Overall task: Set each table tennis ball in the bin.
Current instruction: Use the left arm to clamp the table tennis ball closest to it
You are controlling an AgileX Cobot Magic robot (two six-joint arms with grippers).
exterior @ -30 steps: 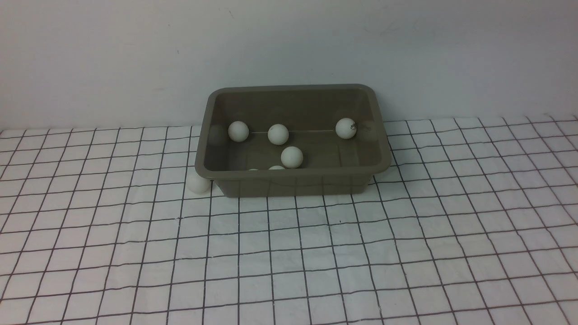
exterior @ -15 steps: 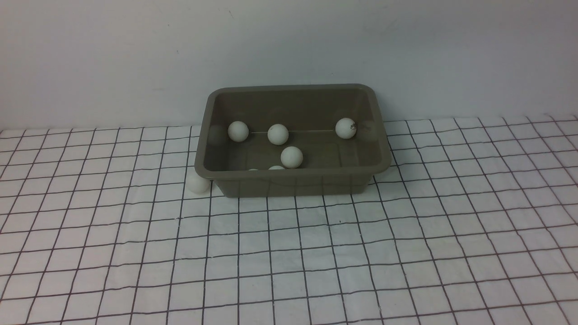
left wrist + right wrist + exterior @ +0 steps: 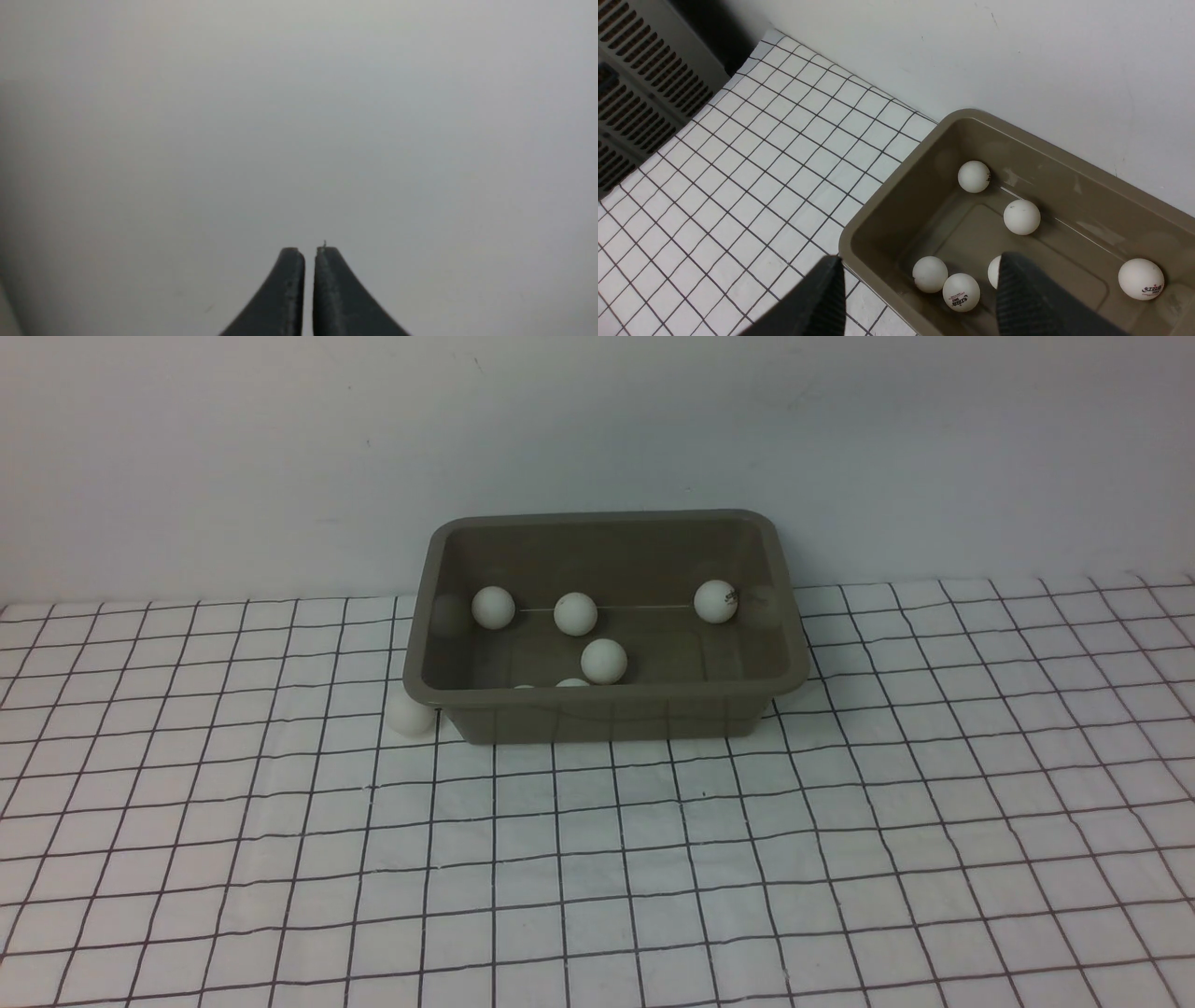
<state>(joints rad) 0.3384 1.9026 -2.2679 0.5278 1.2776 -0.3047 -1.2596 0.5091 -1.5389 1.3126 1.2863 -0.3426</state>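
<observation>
The olive-grey bin [image 3: 607, 707] stands at the back middle of the table, against the wall. Several white table tennis balls lie inside it, such as one [image 3: 603, 661] near the middle and one with a logo [image 3: 716, 600] at the far right. One ball [image 3: 411, 714] lies on the cloth outside, touching the bin's front left corner. Neither gripper shows in the front view. My right gripper [image 3: 921, 261] is open and empty, above the bin's [image 3: 859, 233] corner, over balls [image 3: 961, 292] inside. My left gripper [image 3: 308, 252] is shut and empty, facing a blank grey surface.
A white cloth with a dark grid [image 3: 597, 859] covers the table. A plain white wall [image 3: 597, 429] stands right behind the bin. A grey vented panel [image 3: 635, 70] shows at the table's edge in the right wrist view.
</observation>
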